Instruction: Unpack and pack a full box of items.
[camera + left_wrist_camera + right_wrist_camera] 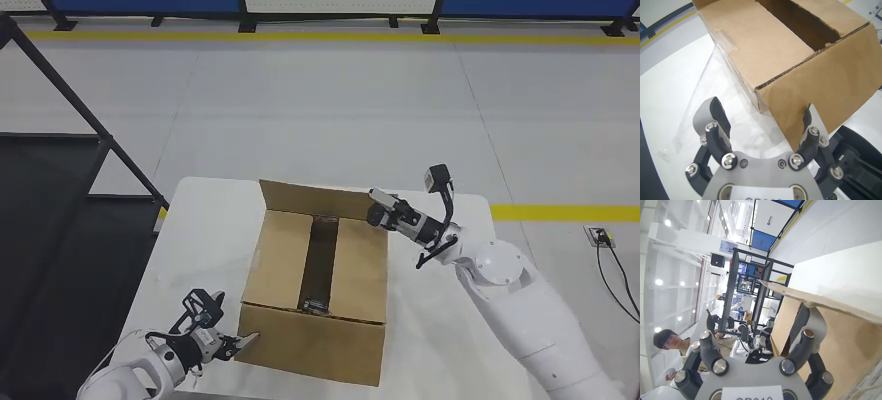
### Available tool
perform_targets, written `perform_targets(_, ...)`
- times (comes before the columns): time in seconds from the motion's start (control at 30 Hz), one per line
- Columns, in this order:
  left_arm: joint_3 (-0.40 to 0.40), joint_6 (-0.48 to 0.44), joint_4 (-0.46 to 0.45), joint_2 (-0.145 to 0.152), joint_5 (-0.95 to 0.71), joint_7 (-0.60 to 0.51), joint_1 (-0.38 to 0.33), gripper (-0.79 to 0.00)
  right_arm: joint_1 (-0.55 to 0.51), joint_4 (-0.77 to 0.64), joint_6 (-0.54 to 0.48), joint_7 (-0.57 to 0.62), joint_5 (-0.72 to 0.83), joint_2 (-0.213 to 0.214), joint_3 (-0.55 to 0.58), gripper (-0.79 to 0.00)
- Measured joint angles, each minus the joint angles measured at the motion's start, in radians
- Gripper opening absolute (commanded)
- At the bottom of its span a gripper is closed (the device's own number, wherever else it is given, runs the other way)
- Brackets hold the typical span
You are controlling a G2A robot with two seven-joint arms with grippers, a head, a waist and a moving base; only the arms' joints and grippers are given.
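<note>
The cardboard box (315, 290) stands on the white surface (200, 240). Its two top flaps are almost closed, with a dark gap between them. The left fingers (245, 340) are spread wide and hold nothing. The near corner of the box is just in front of them, and one finger touches the hanging front flap. The right fingers (378, 203) are also released, and one of them is against the upright far flap.

Industrial hall: yellow floor line (300, 36), blue partitions (140, 6).
</note>
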Motion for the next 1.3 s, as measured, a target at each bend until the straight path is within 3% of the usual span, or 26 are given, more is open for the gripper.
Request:
perform_targets(0.5,-0.002,0.012,-0.001,0.001,-0.01,0.007,0.004,0.0,0.0,0.004,0.024,0.007,0.058,-0.014,-0.018,0.0)
perform_targets(0.6,-0.001,0.012,-0.002,0.001,-0.01,0.007,0.004,0.0,0.057,0.055,0.043,-0.008,0.097,-0.044,-0.064,0.0)
perform_targets(0.83,0.022,0.035,-0.013,0.001,0.016,0.025,0.016,0.0,0.212,0.247,0.056,-0.222,0.013,-0.134,-0.195,0.0)
perform_targets(1.07,0.024,0.046,-0.01,0.003,0.019,0.041,0.03,0.0,0.32,0.452,0.109,-0.267,-0.055,-0.207,-0.28,0.0)
perform_targets(1.3,0.035,0.05,-0.009,0.005,0.037,0.045,0.036,0.0,0.391,0.603,0.179,-0.2,-0.099,-0.269,-0.338,0.0)
